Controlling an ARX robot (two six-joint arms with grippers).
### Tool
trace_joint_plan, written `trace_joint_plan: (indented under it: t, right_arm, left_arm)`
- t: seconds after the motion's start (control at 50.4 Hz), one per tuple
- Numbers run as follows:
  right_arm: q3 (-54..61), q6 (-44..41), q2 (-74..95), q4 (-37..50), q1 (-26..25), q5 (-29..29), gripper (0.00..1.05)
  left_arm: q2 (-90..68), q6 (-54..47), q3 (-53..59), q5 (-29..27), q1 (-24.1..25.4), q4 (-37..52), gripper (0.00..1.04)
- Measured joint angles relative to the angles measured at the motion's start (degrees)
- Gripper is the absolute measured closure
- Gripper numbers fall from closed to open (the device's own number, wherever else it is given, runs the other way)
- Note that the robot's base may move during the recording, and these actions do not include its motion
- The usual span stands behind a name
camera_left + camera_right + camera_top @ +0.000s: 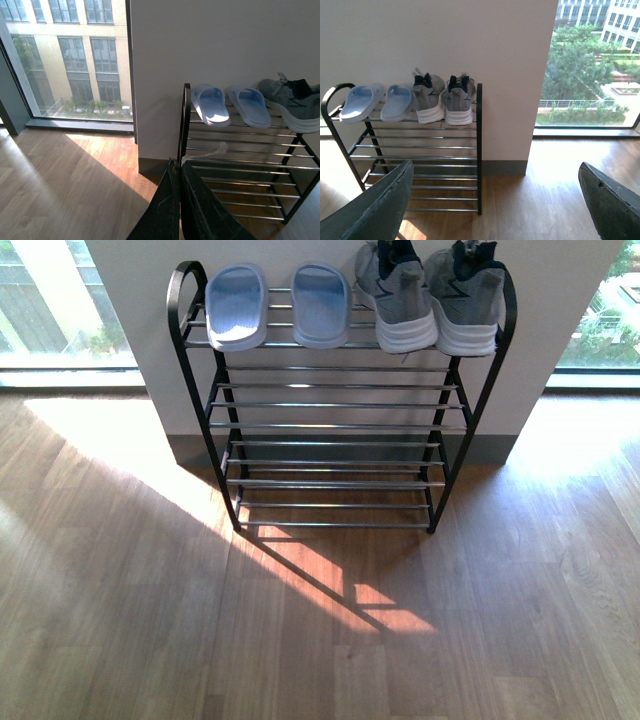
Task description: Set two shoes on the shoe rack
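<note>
Both pairs sit on top tier of shoe rack (340, 425): pale-blue slides (278, 306) left, grey sneakers (430, 298) right. My left tool (179, 176) clenched, empty; right tool (495, 200) spread wide, empty. Slides probably light, stiff, slippery: pinch strap. Sneakers soft knit: grip heel collar.

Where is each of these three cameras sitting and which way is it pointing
Front view: on the robot's body, looking down at the shoe rack and floor; no arm shows.
Left wrist view: on the left arm, facing the rack's left end and a window; left gripper closed in front.
Right wrist view: on the right arm, facing the rack's right end; right gripper spread wide.
All share the slides and sneakers on the top tier.
</note>
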State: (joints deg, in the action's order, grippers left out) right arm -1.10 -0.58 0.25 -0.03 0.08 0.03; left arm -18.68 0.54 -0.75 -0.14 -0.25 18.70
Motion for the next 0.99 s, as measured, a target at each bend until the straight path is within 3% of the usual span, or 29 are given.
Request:
trace_joint_plan:
  t: [0.556,0.655,0.993]
  right_arm:
    - [0.0,0.0,0.0,0.0,0.0,0.0,0.09]
    - [0.0,0.0,0.0,0.0,0.0,0.1,0.09]
    - [0.0,0.0,0.0,0.0,0.0,0.0,0.09]
  left_arm:
    - [8.7,-0.1,0.0,0.1,0.0,-8.6,1.04]
    - [16.7,-0.1,0.0,0.2,0.0,-18.1,1.04]
    - [17.8,-0.1,0.0,0.1,0.1,-18.7,1.04]
